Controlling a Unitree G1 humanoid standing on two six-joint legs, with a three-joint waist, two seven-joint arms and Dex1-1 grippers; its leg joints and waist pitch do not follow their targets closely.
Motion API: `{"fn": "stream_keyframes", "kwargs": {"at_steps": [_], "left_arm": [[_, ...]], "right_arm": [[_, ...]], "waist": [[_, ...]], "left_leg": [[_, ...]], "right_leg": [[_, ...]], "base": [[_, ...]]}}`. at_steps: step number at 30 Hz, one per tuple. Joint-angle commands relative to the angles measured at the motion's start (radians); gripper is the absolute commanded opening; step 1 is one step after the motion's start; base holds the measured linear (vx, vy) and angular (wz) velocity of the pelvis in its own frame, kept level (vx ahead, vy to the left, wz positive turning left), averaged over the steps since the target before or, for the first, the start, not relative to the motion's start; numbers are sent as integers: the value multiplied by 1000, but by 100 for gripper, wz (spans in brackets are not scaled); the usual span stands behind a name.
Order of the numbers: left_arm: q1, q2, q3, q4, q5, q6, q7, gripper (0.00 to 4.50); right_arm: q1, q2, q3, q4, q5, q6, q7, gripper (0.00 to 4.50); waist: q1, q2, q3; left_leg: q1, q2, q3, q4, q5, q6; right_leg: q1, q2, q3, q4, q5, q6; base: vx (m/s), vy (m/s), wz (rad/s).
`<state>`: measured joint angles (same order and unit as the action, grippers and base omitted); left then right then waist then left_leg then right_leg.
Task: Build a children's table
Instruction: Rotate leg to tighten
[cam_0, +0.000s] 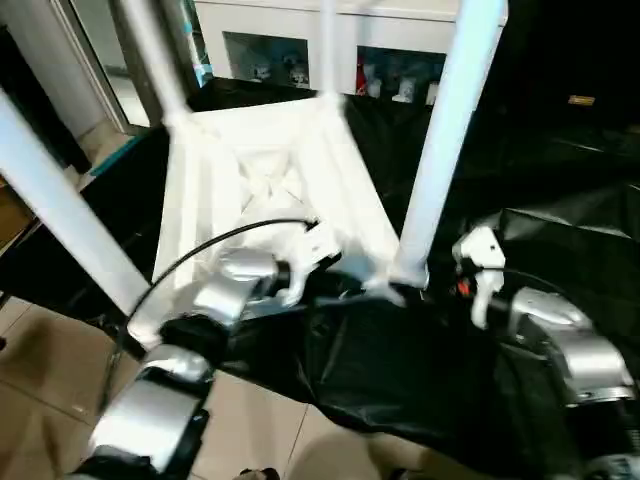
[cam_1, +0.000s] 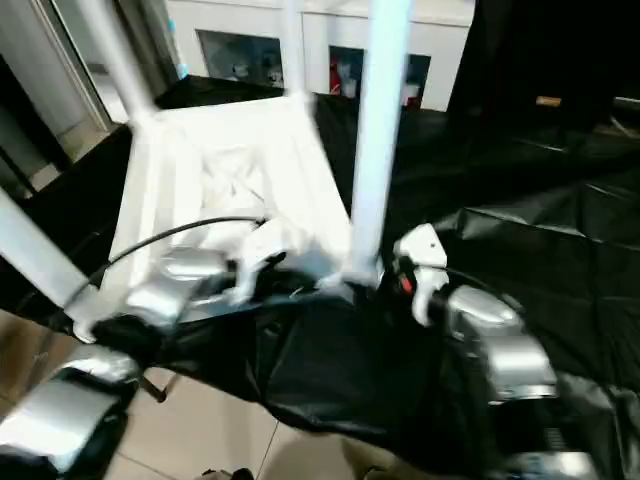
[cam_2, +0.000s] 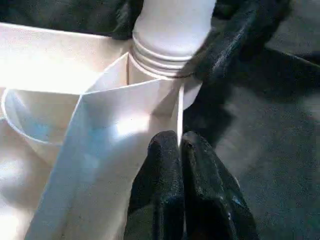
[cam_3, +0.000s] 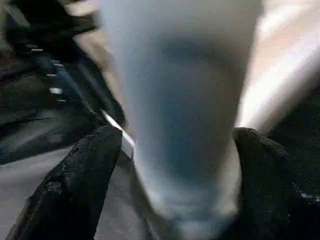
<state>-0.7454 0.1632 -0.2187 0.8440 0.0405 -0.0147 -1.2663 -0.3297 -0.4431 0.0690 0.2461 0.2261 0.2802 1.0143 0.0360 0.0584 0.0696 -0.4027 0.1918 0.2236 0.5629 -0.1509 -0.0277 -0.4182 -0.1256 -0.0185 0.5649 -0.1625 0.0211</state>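
Observation:
The children's table lies upside down, its ribbed white top (cam_0: 260, 180) on black cloth and its white tube legs standing up. My left gripper (cam_2: 180, 142) is shut on the thin rim wall of the top (cam_2: 125, 125), just beside the near right corner socket. The near right leg (cam_0: 445, 130) rises from that socket. My right gripper (cam_3: 177, 137) straddles this leg (cam_3: 185, 100) low down, one black finger (cam_3: 95, 160) on each side, with a small gap on one side. From the head views, both grippers meet at that corner, left gripper (cam_0: 335, 268) and right gripper (cam_0: 425, 285).
A black cloth (cam_0: 400, 370) covers the work surface and drapes over its near edge. A white cabinet (cam_0: 300, 45) with glass doors stands behind. Tiled floor (cam_0: 40, 400) lies at the lower left. A black cable (cam_0: 215, 245) arcs over my left forearm.

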Motion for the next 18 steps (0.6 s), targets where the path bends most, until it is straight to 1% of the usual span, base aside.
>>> {"fn": "stream_keyframes", "kwargs": {"at_steps": [1,2,3,4,5,8,9,11,15,16,17,18], "left_arm": [[17,-3,-29,-22,-32,1,-88,0],[21,9,-33,-29,-32,7,-112,0],[21,9,-33,-29,-32,7,-112,0],[26,29,-38,-37,-33,9,-143,0],[28,36,-39,-38,-32,8,-152,0],[32,47,-40,-40,-29,6,-165,0],[34,51,-40,-42,-29,6,-168,0],[37,55,-42,-48,-30,9,-170,0],[43,54,-38,-64,-40,19,-163,0],[42,47,-34,-63,-43,20,-152,0],[40,35,-28,-61,-47,26,-136,0],[40,34,-26,-61,-48,27,-134,0]], "right_arm": [[1,-8,45,-19,14,9,76,376],[-2,-22,44,-17,20,9,97,376],[-2,-22,44,-17,20,9,97,376],[-9,-38,44,-11,30,7,122,376],[-11,-41,46,-10,32,7,131,376],[-13,-48,52,-11,35,8,152,342],[-11,-50,56,-14,37,10,157,342],[-9,-50,58,-17,39,11,164,308],[3,-41,61,-29,48,17,168,291],[11,-32,58,-34,52,22,155,275],[22,-11,47,-39,59,26,127,273],[24,-7,46,-40,60,27,122,271]], "waist": [[6,-25,-66],[7,-26,-66],[9,-25,-67],[8,-26,-66],[8,-26,-66],[9,-26,-63],[9,-25,-61],[8,-27,-61],[7,-26,-60],[7,-27,-59],[7,-28,-59],[8,-27,-59]], "left_leg": [[32,34,-10,-52,-202,138],[28,33,-11,-51,-196,139],[26,32,-12,-52,-184,141],[29,33,-11,-52,-192,141],[28,32,-11,-52,-193,140],[28,32,-11,-54,-218,131],[29,32,-11,-56,-230,123],[29,33,-11,-57,-238,114],[29,33,-12,-58,-235,109],[29,33,-11,-58,-234,109],[28,32,-11,-58,-232,110],[28,32,-11,-58,-230,111]], "right_leg": [[35,-3,4,-49,-129,-268],[40,-3,3,-45,-113,-273],[42,-3,2,-41,-95,-275],[40,-3,2,-41,-87,-281],[42,-3,2,-41,-87,-282],[41,-6,3,-46,-129,-277],[40,-6,3,-48,-149,-273],[41,-7,4,-49,-163,-267],[40,-5,4,-50,-169,-262],[39,-5,4,-50,-168,-262],[40,-6,4,-49,-166,-261],[39,-6,5,-50,-165,-261]], "base": [[0,0,0],[0,0,0],[0,0,0],[0,0,0],[0,0,0],[0,0,0],[0,0,0],[0,0,0],[0,0,0],[0,0,0],[0,0,0],[0,0,0]]}}
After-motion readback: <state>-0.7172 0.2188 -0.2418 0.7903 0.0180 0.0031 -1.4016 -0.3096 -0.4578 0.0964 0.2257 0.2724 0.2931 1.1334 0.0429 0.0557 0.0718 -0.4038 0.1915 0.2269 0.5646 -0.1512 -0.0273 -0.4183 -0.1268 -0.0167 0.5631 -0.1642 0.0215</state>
